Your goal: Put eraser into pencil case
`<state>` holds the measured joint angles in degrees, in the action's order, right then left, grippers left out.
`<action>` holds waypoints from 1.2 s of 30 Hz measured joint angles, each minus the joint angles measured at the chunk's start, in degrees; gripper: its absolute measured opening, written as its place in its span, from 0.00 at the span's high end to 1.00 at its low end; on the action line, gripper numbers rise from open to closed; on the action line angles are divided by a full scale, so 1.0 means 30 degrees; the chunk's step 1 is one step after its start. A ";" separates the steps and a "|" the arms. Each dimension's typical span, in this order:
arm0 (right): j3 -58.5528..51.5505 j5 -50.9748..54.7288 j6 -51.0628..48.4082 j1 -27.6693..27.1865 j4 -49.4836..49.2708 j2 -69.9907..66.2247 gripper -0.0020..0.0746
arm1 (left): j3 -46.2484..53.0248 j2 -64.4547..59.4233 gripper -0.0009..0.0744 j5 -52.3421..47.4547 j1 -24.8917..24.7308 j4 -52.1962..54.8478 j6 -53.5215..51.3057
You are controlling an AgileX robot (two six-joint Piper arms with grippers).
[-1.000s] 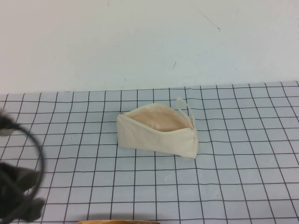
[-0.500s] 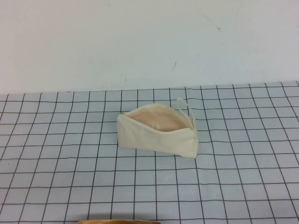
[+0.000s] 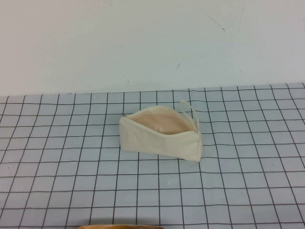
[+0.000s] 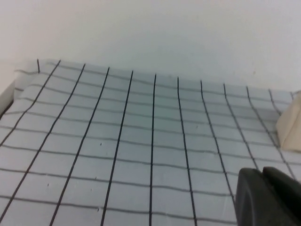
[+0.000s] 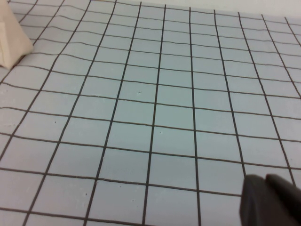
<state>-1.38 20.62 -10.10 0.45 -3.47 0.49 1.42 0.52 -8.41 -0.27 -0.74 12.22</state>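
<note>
Gridded bench (image 3: 57,181), filling the lower field. Pencil case (image 3: 157,143) near centre of the high view, lying on its side with the mouth gaping upward and the peach lining exposed; loop strap (image 3: 188,109) at its 1 o'clock end. Left gripper (image 4: 269,197) and right gripper (image 5: 273,200) outside the high view, each low over bare grid, well apart from the pouch (only a dark tip showing in each wrist view; jaws shut, empty). Eraser absent from every view, possibly inside the pouch. Probable handling: eraser light, slightly grippy, best pinched across its short sides; pouch soft, likely to sag or slide if nudged.
</note>
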 joint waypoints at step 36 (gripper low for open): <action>0.0000 0.0000 0.0000 0.0000 0.0000 0.0000 0.98 | -0.0075 0.0000 0.99 -0.3534 0.0040 -0.1969 -0.2469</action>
<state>-1.38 20.62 -10.10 0.45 -3.47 0.49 1.20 0.52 -19.02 -0.15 -6.65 4.81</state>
